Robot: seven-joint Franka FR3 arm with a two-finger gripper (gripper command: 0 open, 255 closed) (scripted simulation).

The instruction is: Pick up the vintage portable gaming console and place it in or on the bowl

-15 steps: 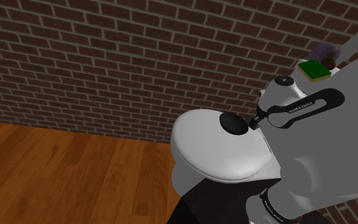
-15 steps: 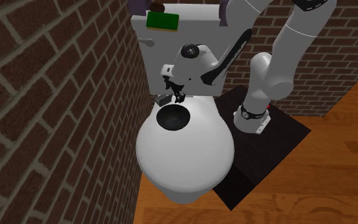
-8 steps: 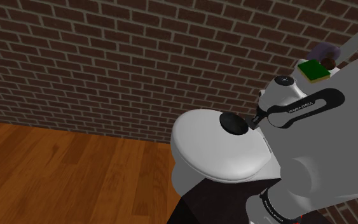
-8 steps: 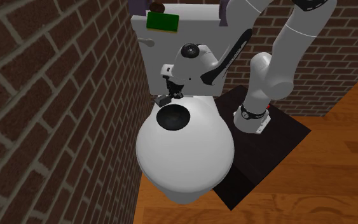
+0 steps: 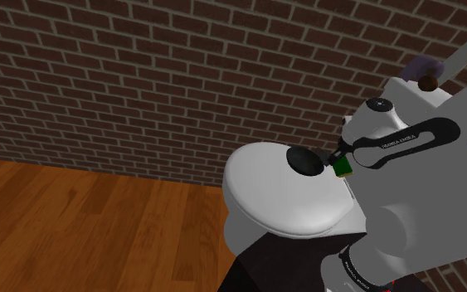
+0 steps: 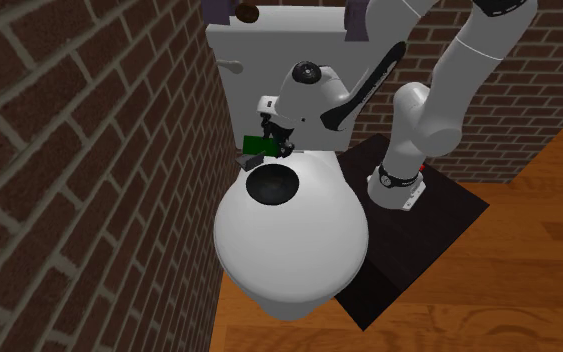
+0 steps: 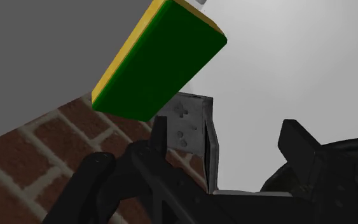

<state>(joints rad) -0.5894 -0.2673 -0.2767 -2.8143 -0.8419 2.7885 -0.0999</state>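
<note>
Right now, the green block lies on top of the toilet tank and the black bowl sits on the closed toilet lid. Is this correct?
Not quite. The green block is not on the toilet tank; it is down at the gripper, close beside the black bowl, as the second exterior view shows. The bowl does sit on the closed toilet lid.

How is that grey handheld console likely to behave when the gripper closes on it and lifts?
The console looks like a thin, flat slab, so it is probably stiff and unlikely to roll. Its faces look smooth, so it might slip or twist between the fingers of the gripper. The green block right beside it could get knocked as it rises.
</note>
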